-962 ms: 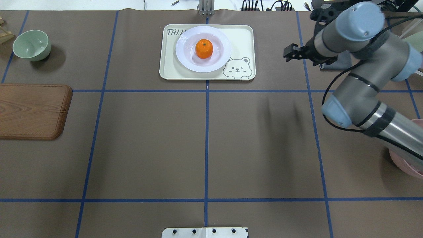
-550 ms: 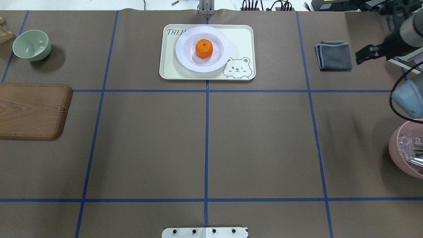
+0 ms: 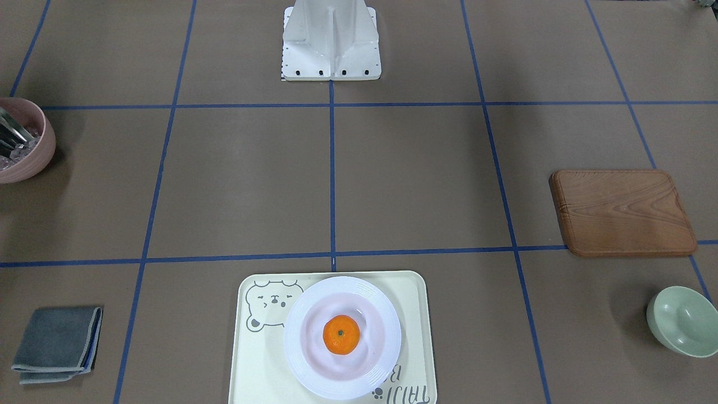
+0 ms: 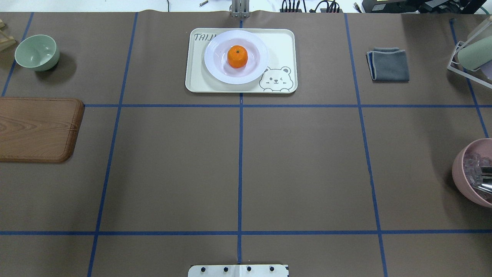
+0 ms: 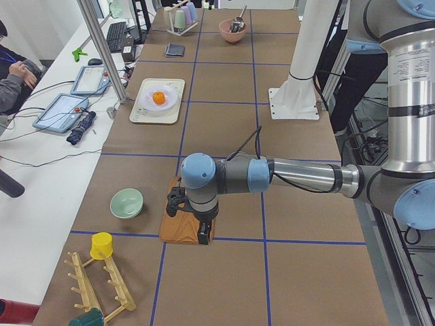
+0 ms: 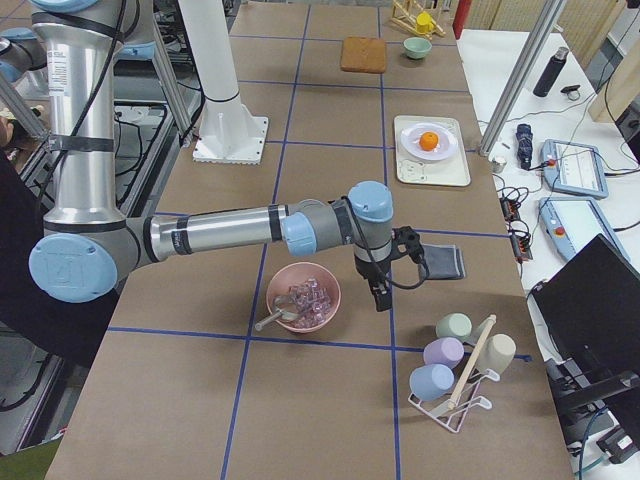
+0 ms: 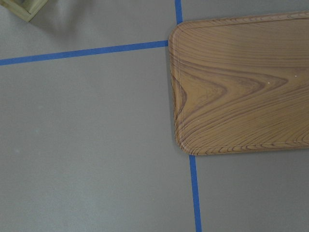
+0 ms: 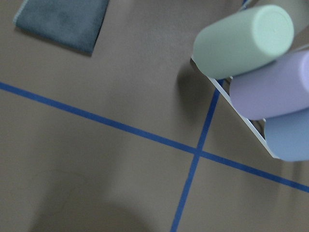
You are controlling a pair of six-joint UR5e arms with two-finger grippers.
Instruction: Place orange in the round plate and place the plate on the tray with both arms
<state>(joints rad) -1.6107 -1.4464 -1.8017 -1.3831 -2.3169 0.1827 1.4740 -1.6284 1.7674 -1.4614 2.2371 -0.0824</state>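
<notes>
The orange (image 4: 237, 56) sits in the well of the white round plate (image 4: 215, 69). The plate rests on the cream tray (image 4: 282, 42) at the table's far middle; the front view shows the same orange (image 3: 341, 334), plate (image 3: 305, 362) and tray (image 3: 252, 359). No arm appears in the overhead or front views. In the left side view my left gripper (image 5: 175, 204) hovers over the wooden board (image 5: 183, 227). In the right side view my right gripper (image 6: 408, 243) hangs by the grey cloth (image 6: 443, 262). Both are open.
A green bowl (image 4: 37, 52) and the wooden board (image 4: 36, 129) lie at the left. The grey cloth (image 4: 389, 64), a cup rack (image 4: 471, 57) and a pink bowl (image 4: 474, 173) holding ice cubes lie at the right. The white base (image 3: 331, 39) stands at the robot's edge.
My right arm has swung away to the right and left the overhead view, uncovering the grey cloth. The orange, plate and tray have not moved.
</notes>
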